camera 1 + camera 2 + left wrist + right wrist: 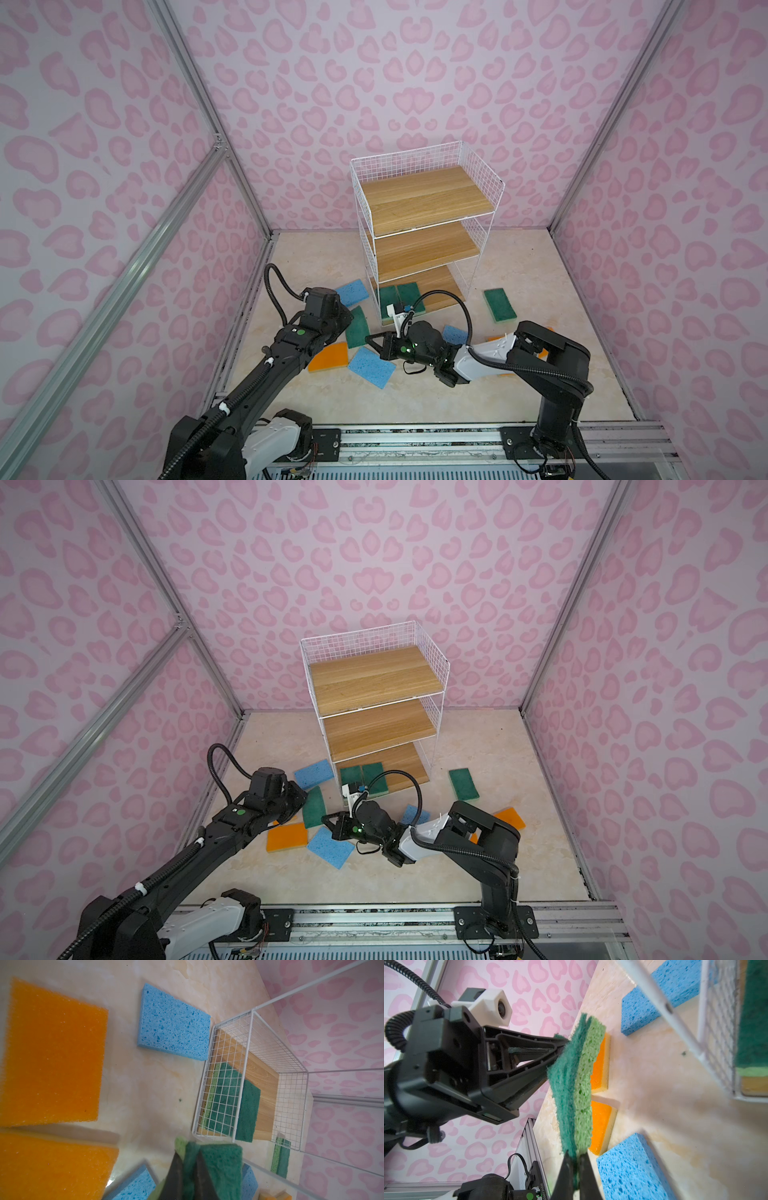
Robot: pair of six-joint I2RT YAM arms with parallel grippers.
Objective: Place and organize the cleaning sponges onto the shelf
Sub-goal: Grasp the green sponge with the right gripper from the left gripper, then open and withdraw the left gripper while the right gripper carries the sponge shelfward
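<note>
Matte black shells along left arm (257, 382) and right arm (557, 361), with one white link (486, 353) well behind the right end effector (575, 1156). Tapers at the left end effector (557, 1053) into two thin black fingers (529, 1040) on a boxy block (442, 1047) with recessed screws (456, 1043). Carries a white faceted camera (492, 1004) just behind that block, fed by a ribbed black cable (396, 1024). Shows a round green dot (300, 331) farther behind, and white ties (224, 409) on the cable. Ends likewise in dark tapered fingers at the right end effector.

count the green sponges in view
4 green sponges: two on the bottom board of the shelf, one on the floor right of it, one pinched between left gripper and right gripper. The arms may hide more.
</note>
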